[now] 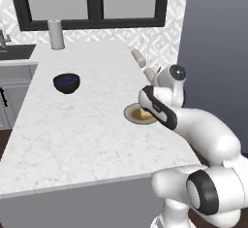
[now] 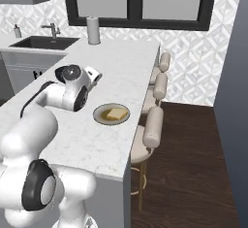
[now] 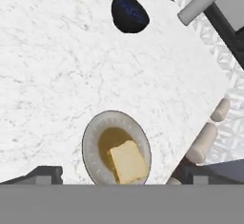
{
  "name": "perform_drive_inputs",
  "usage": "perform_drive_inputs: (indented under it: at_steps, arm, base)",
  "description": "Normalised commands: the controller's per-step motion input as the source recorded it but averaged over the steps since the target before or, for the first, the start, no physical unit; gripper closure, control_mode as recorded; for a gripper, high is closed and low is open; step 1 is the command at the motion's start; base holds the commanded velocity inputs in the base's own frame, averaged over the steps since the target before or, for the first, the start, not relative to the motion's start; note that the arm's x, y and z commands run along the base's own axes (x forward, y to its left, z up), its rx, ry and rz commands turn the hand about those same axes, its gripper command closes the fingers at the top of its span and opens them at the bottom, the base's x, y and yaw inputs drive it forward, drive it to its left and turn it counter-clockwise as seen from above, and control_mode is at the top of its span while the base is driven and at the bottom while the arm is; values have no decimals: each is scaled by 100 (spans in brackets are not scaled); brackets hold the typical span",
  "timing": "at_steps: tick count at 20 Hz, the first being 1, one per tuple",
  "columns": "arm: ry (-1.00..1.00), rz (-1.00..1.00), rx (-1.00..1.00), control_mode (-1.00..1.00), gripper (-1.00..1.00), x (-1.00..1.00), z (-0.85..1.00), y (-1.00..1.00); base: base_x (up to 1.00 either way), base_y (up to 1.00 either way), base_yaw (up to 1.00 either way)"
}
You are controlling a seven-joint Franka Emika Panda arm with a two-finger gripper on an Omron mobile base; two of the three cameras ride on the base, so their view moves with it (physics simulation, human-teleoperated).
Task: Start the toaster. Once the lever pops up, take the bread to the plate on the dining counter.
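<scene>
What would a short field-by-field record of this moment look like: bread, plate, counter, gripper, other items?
bread: golden slice of bread lying flat on the plate
plate: small round beige plate near the stool-side edge of the counter
counter: long white marble-look dining counter
gripper: two-finger gripper open above the plate, holding nothing
other items: dark blue bowl; white paper towel roll at the far end; beige padded stools

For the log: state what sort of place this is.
Most likely a home kitchen with a dining counter. A sink with a tap sits under a window, padded stools line the counter's edge, and bread lies on a plate.
</scene>
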Motion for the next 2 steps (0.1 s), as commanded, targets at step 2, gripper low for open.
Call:
perform_drive_inputs:
  at_steps: [2]
  arm:
    - [0,0,0,-100,-100,0,0,0]
  base:
    - [0,0,0]
